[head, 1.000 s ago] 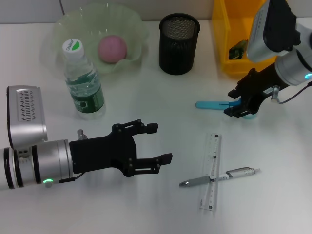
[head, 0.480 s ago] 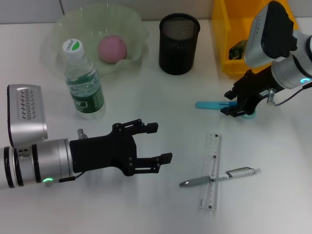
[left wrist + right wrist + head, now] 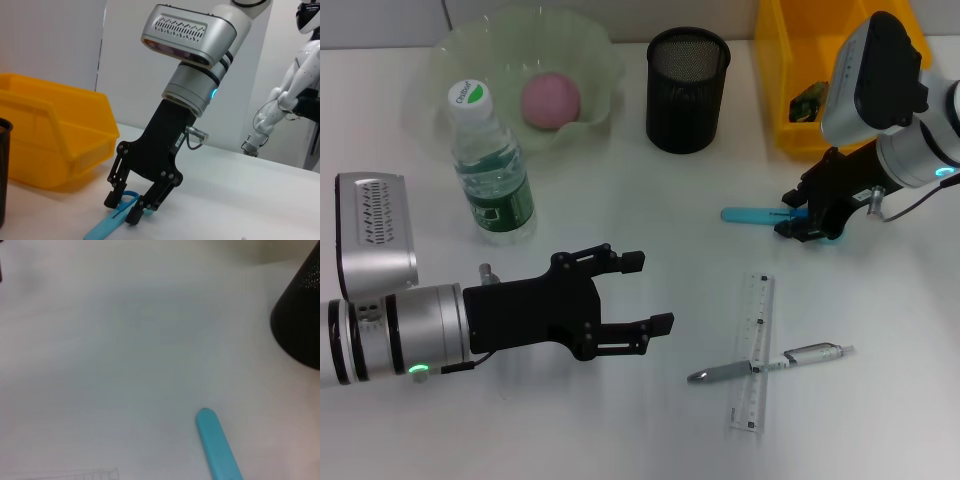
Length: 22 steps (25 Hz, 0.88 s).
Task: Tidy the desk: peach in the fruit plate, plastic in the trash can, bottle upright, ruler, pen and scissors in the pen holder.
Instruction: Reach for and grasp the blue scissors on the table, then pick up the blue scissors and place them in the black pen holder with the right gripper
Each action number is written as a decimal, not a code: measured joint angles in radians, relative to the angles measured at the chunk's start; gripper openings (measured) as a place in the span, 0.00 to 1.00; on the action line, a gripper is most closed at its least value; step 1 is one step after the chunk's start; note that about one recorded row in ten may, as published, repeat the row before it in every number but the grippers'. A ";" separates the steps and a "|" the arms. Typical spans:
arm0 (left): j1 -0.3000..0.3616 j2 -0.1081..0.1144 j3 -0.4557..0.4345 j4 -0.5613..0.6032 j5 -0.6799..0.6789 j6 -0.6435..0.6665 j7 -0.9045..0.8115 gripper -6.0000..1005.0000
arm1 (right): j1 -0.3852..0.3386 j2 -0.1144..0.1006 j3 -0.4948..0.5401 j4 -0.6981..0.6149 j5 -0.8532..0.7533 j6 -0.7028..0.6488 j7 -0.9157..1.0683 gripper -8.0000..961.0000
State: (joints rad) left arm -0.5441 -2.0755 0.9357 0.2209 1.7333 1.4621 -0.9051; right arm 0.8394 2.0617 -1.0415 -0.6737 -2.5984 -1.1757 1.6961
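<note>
On the smooth white desk, the left gripper hovers at seven o'clock, its matte black fingers spread apart over nothing. At three o'clock the right gripper straddles the blue plastic scissors' handle end; fingers look parted around it, though contact is hard to judge. The mesh holder stands at twelve, the clear ruler and crossing pen at five.
</note>
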 joint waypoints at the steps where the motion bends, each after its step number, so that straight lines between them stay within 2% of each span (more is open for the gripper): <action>1: 0.000 0.000 0.000 0.000 0.000 0.000 0.000 0.84 | 0.000 0.000 0.000 0.001 0.000 0.001 -0.001 0.42; 8: 0.000 -0.001 -0.003 0.000 0.000 0.008 0.000 0.84 | -0.006 0.000 0.000 0.001 0.000 0.004 -0.002 0.40; 16: 0.000 -0.001 -0.003 0.000 0.000 0.009 0.002 0.84 | -0.007 0.001 0.000 -0.003 0.000 -0.006 0.016 0.25; 22: 0.000 -0.001 -0.003 0.004 0.000 0.009 0.003 0.84 | -0.009 0.000 0.004 -0.063 0.000 -0.084 0.059 0.25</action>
State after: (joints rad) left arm -0.5446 -2.0761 0.9326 0.2246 1.7334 1.4712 -0.9024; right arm 0.8308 2.0622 -1.0374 -0.7364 -2.5988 -1.2596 1.7552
